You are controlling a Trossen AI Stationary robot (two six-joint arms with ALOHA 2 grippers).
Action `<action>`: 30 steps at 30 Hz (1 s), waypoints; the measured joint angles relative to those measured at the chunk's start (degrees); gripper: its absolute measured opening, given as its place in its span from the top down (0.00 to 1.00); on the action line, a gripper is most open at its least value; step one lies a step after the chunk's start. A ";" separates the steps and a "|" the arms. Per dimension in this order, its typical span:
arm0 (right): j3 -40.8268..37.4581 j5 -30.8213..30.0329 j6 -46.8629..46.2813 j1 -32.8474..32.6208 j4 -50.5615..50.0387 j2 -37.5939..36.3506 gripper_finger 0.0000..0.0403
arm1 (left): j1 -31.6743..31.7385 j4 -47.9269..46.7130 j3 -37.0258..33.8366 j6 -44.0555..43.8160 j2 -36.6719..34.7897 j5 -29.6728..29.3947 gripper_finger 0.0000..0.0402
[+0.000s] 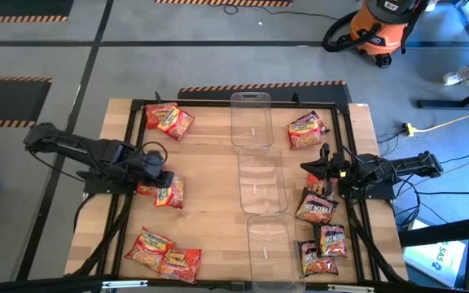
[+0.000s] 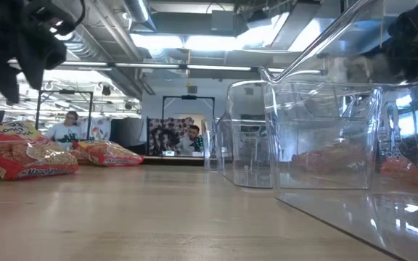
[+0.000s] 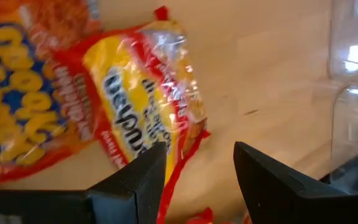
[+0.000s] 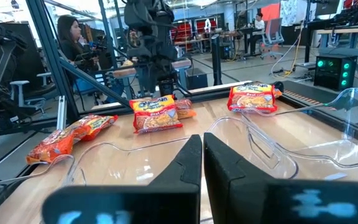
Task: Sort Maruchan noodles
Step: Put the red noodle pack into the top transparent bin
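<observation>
Left pincer (image 1: 164, 177) sits at about nine o'clock on the worktop (image 1: 210, 203), its fingers (image 3: 143, 180) spread apart above a yellow-and-red noodle packet (image 1: 169, 193). I see nothing pinched between them; in the left wrist view that packet (image 3: 145, 93) lies flat on the wood beside an orange packet (image 3: 23, 99), the two touching or overlapping.

Right pincer (image 1: 322, 163) rests at about three o'clock, near the worktop's right edge. My right wrist view shows its fingers (image 4: 188, 165) pressed together with nothing between them.

Three clear bins (image 1: 260, 183) stand in a row down the centre, from twelve to six o'clock.

Noodle packets lie in groups:
- Two packets (image 1: 169, 120) at about eleven o'clock, overlapping.
- Two packets (image 1: 164, 254) at about seven o'clock, touching each other.
- One packet (image 1: 306, 130) at about one o'clock, just beside the farthest bin.
- Dark packets (image 1: 320, 228) from four to five o'clock, clustered close together right of the bins.

All packets I can see lie on the worktop outside the bins. People sit in the room beyond the worktop.
</observation>
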State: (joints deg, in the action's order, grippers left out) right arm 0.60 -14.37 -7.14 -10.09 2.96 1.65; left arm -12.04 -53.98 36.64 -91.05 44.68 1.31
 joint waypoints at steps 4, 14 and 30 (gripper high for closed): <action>0.00 0.00 0.00 -0.01 0.00 0.00 0.99 | -0.52 -6.09 -0.04 -4.52 0.58 1.30 0.55; 0.00 0.02 0.11 -0.01 -0.02 0.00 0.99 | -0.51 -9.17 -0.07 -5.95 5.51 1.28 0.55; 0.00 0.15 0.15 0.00 -0.02 0.00 0.99 | -0.51 0.66 -2.99 -1.46 8.73 -1.22 0.55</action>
State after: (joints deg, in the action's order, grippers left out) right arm 0.60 -14.22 -6.98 -10.09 2.94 1.65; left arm -12.56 -53.32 33.66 -92.51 53.41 0.09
